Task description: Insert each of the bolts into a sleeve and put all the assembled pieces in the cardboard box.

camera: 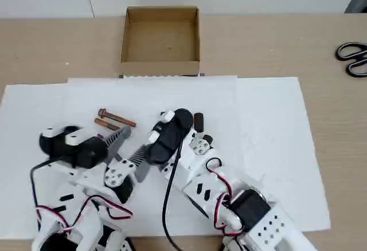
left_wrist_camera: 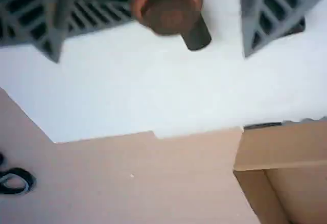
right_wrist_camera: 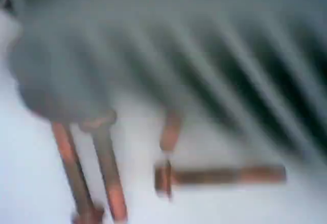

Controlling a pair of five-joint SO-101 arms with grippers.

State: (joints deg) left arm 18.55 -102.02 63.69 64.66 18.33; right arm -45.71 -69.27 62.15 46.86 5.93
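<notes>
High view: the cardboard box (camera: 162, 67) stands empty at the far side of the worktop (camera: 287, 44), so I judge the work is at the inserting step. Two copper-coloured bolts (camera: 117, 117) lie on the white paper (camera: 269, 148) just beyond the left gripper (camera: 131, 145). A dark sleeve (camera: 198, 120) lies beside the right gripper (camera: 171, 129).

Left wrist view: the jaws stand wide apart. A hex-headed bolt (left_wrist_camera: 166, 4) sits between them, head towards the camera, touching neither. The next move likely calls for the right arm to carry it, already in its sleeve, to the box.

Right wrist view: loose bolts (right_wrist_camera: 219, 175) lie on the paper; whether these jaws are open or closed I cannot tell
</notes>
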